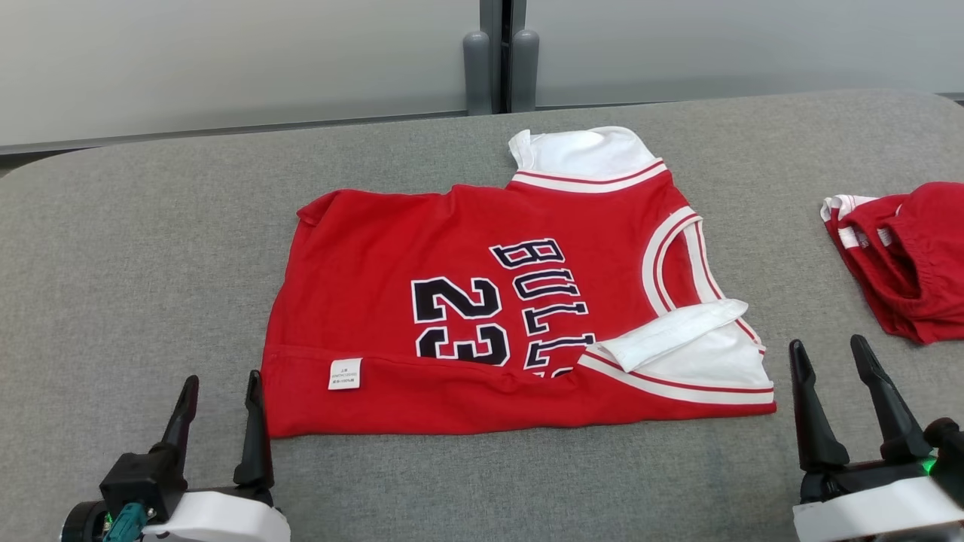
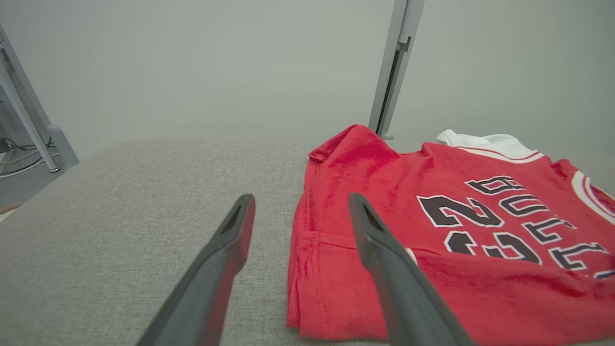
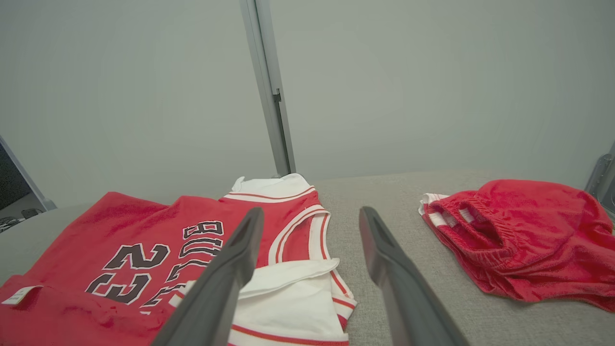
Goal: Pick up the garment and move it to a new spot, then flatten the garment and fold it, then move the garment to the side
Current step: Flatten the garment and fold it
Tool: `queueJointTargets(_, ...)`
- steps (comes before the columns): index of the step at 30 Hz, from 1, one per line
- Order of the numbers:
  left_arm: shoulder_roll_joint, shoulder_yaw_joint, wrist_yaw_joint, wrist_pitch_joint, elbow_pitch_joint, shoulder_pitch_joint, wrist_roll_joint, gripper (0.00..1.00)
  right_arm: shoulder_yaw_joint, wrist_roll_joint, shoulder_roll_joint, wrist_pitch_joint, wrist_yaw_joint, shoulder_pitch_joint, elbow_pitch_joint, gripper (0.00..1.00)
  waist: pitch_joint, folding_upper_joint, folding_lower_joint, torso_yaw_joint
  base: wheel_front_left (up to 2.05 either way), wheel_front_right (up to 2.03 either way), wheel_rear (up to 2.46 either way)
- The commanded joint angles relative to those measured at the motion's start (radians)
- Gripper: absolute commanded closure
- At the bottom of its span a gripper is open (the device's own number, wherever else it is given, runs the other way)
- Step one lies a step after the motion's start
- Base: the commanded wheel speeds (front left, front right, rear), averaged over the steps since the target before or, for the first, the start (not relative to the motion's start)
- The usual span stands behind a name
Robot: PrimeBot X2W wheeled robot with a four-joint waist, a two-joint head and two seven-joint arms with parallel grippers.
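Head view: jersey [image 1: 482, 301] flat, near edge folded over, left claw [image 1: 223, 378] at 7 and right claw [image 1: 828, 342] at 5 o'clock both open, empty; you've likely more folding, then moving aside.

txt: "BULL" + cut-off next letter, blk w/ white outline, on red jersey [image 1: 361, 263] | no.: "23" beside it, same front (sideways in head view) | white tag [image 1: 345, 374] at hem: print too small to read

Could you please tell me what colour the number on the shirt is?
The number is black with a white outline, clearest in the head view.
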Motion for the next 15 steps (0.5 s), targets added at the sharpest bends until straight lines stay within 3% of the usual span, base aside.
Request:
queueJointTargets(1,0.004,-0.007,-0.009,0.011,0.013,-0.024,-0.002,0.00,0.004,-0.004,-0.004,0.005,0.000,-0.001,0.010,0.00,0.005,-0.0001,0.0000,0.002,0.00,0.00,0.00)
queueJointTargets(15,-0.049,-0.031,-0.081,0.092,0.287,-0.136,-0.103,0.00,0.049,0.014,-0.008,-0.016,0.000,-0.132,0.380,0.00,0.109,-0.0001,0.0000,0.022,0.00,0.00,0.00)
